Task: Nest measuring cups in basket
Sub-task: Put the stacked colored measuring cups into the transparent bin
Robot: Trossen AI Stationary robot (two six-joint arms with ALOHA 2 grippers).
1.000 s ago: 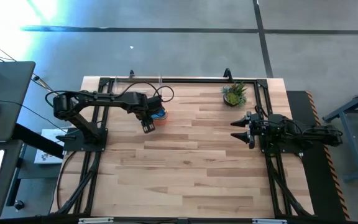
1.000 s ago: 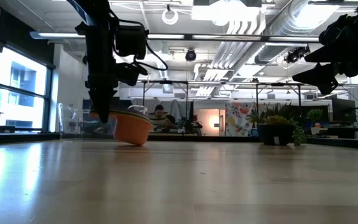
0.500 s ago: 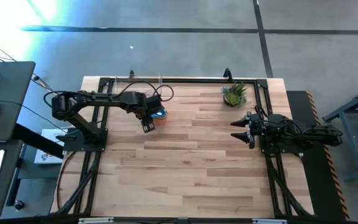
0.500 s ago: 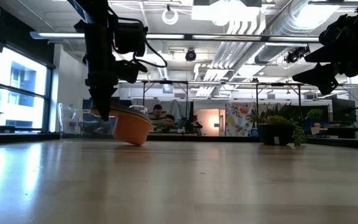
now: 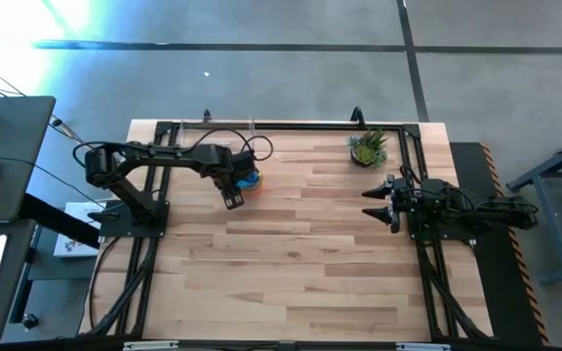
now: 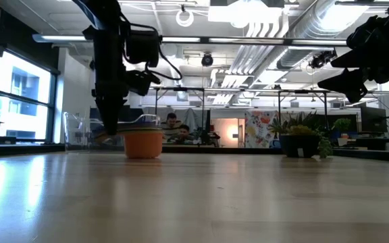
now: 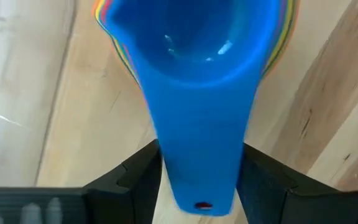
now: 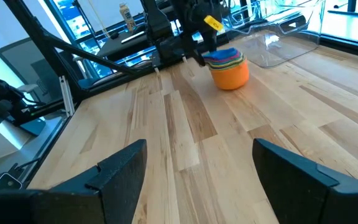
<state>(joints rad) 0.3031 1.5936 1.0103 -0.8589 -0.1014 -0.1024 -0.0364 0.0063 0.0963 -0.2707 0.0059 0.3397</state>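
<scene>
The measuring cups are nested in one stack (image 5: 250, 179), the blue cup (image 7: 197, 37) on top and an orange one (image 6: 143, 143) outermost. The stack stands upright on its base on the table, just in front of the clear basket (image 8: 272, 46). My left gripper (image 7: 201, 180) points straight down over the stack's handles, open, one finger on either side of the blue handle. My right gripper (image 5: 371, 203) waits open at the table's right side, above the table. My left gripper comes from above with its fingers (image 7: 142, 180) lying across the blue cup's flat handle (image 7: 197, 143), close beside its two long edges near the free end. Whether they touch the handle I cannot tell. The stack stands on its own base on the table.
A small potted plant (image 5: 368, 148) stands at the far right of the table. The black frame rails (image 5: 291, 125) run along the far and side edges. Bare wood lies between the stack and the right arm.
The stack of cups has tipped from tilted, with its handle side raised, to upright with its base flat on the table. My left gripper has kept its place above the handles.
</scene>
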